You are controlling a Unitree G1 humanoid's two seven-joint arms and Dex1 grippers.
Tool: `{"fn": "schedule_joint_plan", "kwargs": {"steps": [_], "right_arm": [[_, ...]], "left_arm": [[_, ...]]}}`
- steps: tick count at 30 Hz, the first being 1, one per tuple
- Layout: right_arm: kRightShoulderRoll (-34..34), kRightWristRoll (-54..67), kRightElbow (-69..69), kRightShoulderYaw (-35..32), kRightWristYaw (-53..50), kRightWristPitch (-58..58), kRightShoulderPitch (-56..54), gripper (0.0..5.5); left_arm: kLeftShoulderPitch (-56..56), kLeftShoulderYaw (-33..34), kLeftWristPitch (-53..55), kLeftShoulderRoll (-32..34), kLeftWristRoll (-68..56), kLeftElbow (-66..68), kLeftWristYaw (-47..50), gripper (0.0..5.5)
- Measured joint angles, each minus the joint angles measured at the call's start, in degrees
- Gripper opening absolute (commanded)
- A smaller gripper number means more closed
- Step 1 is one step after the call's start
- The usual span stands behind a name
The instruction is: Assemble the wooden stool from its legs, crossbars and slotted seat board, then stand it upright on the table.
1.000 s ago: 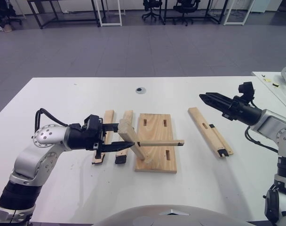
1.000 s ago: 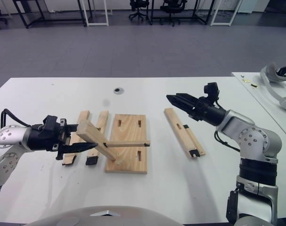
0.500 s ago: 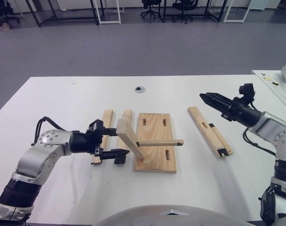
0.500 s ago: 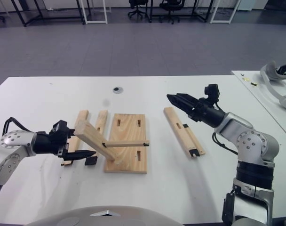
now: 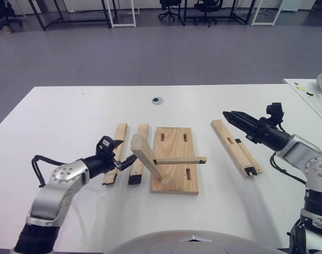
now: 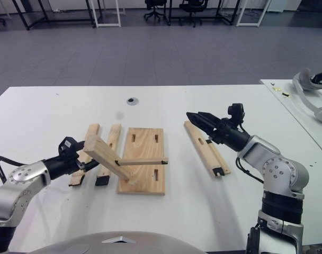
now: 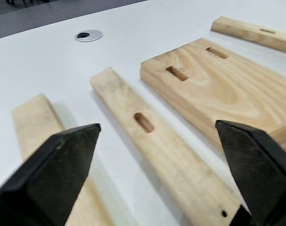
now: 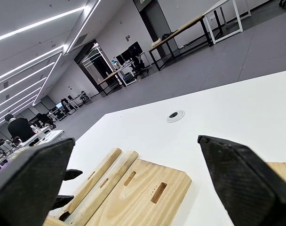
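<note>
1. I count one flat, rectangular, pale-wood seat board [image 5: 177, 151] on the white table [image 5: 71, 111]. Three of its narrow slots [image 5: 185, 137] show open.
2. Two flat pale wooden bars with dark near ends lie to the board's left: the outer bar [image 5: 118, 138] and the inner bar [image 5: 141, 140].
3. One thick, pale wooden tilted leg [image 5: 146, 157] stands on the board's near left corner. One thin, square, pale wooden crossbar [image 5: 182, 160] joins it.
4. Two more pale bars lie touching side by side to the board's right: a long bar [image 5: 227, 140] and a shorter bar [image 5: 251, 157].
5. The board's long axis runs from near me to far. The two left bars run almost the same way, beside each other.
6. The tilted leg rises from the board up and towards my left. The crossbar runs level from left to right above the board, ending over its right edge.
7. The right pair runs slantwise, from far left to near right.
8. My left arm is bent with the elbow out. My left gripper [image 7: 157, 126] sits low by the near halves of the left bars, fingers spread wide, with the inner bar seen between them.
9. My right forearm stretches leftward. My right gripper [image 5: 228, 114] is above the table near the long bar's far end, fingers apart and holding nothing.
</note>
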Motion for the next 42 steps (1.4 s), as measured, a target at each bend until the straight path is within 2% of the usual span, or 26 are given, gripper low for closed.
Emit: {"fn": "schedule_joint_plan", "kwargs": {"steps": [7,10,15,22,35,38,42], "right_arm": [[0.4,0.5,-0.1,0.0,-1.2,0.0,0.3,4.87],[0.4,0.7,-0.1,0.0,-1.7,0.0,0.3,4.87],[0.6,0.9,-0.1,0.0,-3.0,0.0,0.2,4.87],[1.1,1.1,-0.1,-0.3,-4.0,-0.3,0.2,4.87],[2.7,1.1,-0.1,-0.4,-6.7,-2.2,0.2,4.87],[3.0,0.9,-0.1,-0.4,-7.7,-2.9,0.2,4.87],[3.3,0.8,-0.1,-0.4,-7.9,-3.8,0.4,4.87]], "left_arm": [[2.1,-4.5,7.5,-3.3,3.7,-6.1,9.6,4.51],[1.4,-8.7,11.0,-4.7,5.6,-6.2,11.9,4.51],[-0.7,-10.3,15.7,-4.7,9.3,-2.7,15.3,4.51],[-0.1,-9.2,5.5,-4.9,11.1,4.6,14.8,4.51],[-4.4,-12.2,-14.6,1.5,15.7,19.5,7.0,2.56],[-5.7,-12.2,-15.3,5.4,16.5,21.1,4.4,2.17],[-6.6,-11.7,-9.4,8.7,18.1,17.8,2.4,2.12]]}}
